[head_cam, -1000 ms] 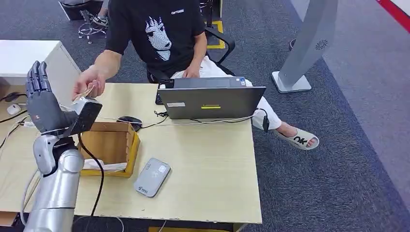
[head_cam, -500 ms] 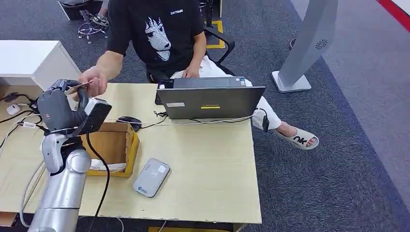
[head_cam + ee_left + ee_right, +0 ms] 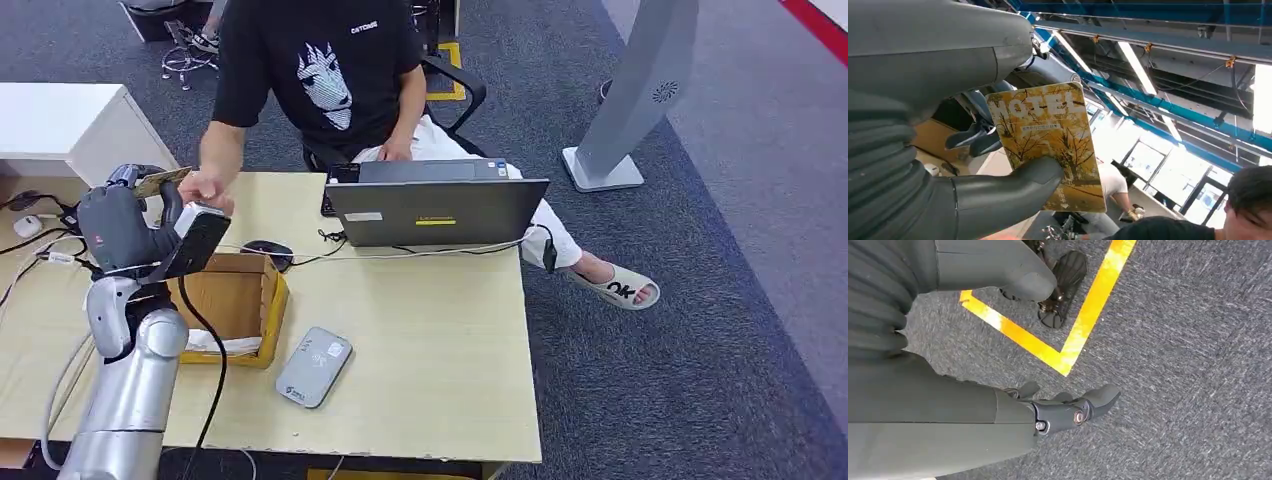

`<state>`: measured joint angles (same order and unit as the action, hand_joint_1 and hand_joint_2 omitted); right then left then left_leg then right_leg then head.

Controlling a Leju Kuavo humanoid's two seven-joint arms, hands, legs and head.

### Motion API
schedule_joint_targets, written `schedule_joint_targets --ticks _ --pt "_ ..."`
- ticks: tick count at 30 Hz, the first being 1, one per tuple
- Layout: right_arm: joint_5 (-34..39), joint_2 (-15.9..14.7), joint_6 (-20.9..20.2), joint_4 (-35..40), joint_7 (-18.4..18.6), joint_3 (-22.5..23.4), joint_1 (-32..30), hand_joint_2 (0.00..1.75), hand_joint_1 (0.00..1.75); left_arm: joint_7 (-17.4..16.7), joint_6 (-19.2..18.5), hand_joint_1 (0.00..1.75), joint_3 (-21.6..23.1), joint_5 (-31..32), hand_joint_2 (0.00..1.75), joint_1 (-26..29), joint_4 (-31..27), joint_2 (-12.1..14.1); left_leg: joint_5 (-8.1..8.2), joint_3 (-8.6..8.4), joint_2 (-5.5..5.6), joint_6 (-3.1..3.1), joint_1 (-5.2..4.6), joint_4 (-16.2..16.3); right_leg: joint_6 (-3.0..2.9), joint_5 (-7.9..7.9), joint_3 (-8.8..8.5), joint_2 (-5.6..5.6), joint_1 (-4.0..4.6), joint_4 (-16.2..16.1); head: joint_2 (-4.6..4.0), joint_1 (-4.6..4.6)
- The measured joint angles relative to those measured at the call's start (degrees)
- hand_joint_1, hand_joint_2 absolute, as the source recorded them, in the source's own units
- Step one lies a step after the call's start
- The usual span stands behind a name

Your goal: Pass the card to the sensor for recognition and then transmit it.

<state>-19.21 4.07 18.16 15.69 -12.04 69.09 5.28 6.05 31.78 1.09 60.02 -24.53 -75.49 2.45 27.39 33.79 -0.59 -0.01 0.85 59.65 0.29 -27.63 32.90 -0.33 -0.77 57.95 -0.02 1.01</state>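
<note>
The left hand (image 3: 125, 225) pinches the card (image 3: 1048, 142) between thumb and fingers (image 3: 973, 140), high above the surface (image 3: 420, 330). The grip looks thin, so the card may slip on the way to the sensor (image 3: 314, 366). The right hand (image 3: 1048, 412) hangs empty, fingers loosely apart.

Glossy printed card (image 3: 1048, 145) pinched in matt grey plastic fingers (image 3: 1013, 185); below them, smooth pale wood table (image 3: 430, 340), raw wooden box (image 3: 232, 300).

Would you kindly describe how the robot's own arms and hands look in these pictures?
The left arm is a smooth silver tube with a black cable along it. The left hand is dark grey. The right hand has a grey ribbed cover, a thick thumb and darker fingers.
</note>
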Motion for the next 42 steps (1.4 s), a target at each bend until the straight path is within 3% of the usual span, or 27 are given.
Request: schedule_joint_targets --ticks 14,15,16,18,19,23,27,42 --pt "0.0 0.0 0.0 0.0 0.0 0.0 0.0 1.75 0.0 0.0 0.0 1.75 0.0 0.0 1.75 0.0 0.0 0.0 0.0 0.0 0.0 0.0 0.0 0.0 0.0 0.0 0.0 0.0 0.0 0.0 0.0 0.0" --pt "0.0 0.0 0.0 0.0 0.0 0.0 0.0 1.75 0.0 0.0 -1.3 1.75 0.1 0.8 1.75 0.0 0.0 0.0 0.0 -0.01 -0.01 0.0 0.0 0.0 0.0 0.0 0.02 0.02 0.0 0.0 0.0 0.02" --pt "0.1 0.0 0.2 0.0 0.1 0.0 0.0 1.75 0.0 -0.1 -5.4 1.75 0.7 3.1 1.75 0.1 0.0 -0.1 0.0 -0.01 0.01 0.0 -0.01 0.0 0.0 0.0 0.01 0.0 -0.01 0.0 0.0 0.02" --pt "0.5 0.1 0.3 0.0 0.1 0.3 -0.1 1.75 0.0 -3.4 -14.0 1.75 4.6 10.2 1.75 1.5 0.0 -0.6 0.02 -0.03 0.2 0.04 -0.12 0.0 0.07 -0.05 -0.1 -0.15 -0.12 0.0 0.0 0.04" --pt "0.6 0.1 0.2 0.1 0.1 0.5 -0.1 1.75 0.0 -5.9 -16.0 1.75 7.5 12.4 1.75 3.2 0.0 -1.0 0.02 0.0 0.19 0.04 -0.12 0.0 0.09 -0.07 -0.08 -0.13 -0.12 0.0 0.0 0.13" --pt "0.8 0.4 0.2 0.4 0.0 1.0 -0.4 1.75 0.0 -8.5 -16.3 1.75 15.5 13.0 1.75 6.9 -0.1 -1.5 0.04 0.11 0.13 0.06 -0.12 0.0 0.11 -0.06 0.01 -0.08 -0.12 0.0 0.0 -0.09" --pt "0.8 0.7 0.0 0.6 0.0 1.2 -0.7 1.75 0.0 -9.2 -16.9 1.75 19.0 12.5 1.75 8.0 -0.3 -1.2 0.08 0.11 0.14 0.1 -0.12 0.0 0.11 -0.07 0.02 -0.09 -0.12 0.0 0.0 -0.07" --pt "0.6 1.2 0.0 1.0 0.0 1.9 -0.7 1.75 0.0 -9.2 -17.9 1.75 21.5 11.8 1.75 9.4 -0.5 -0.4 0.07 0.11 0.15 0.1 -0.11 0.0 0.12 -0.08 0.02 -0.1 -0.11 0.0 0.0 -0.07"
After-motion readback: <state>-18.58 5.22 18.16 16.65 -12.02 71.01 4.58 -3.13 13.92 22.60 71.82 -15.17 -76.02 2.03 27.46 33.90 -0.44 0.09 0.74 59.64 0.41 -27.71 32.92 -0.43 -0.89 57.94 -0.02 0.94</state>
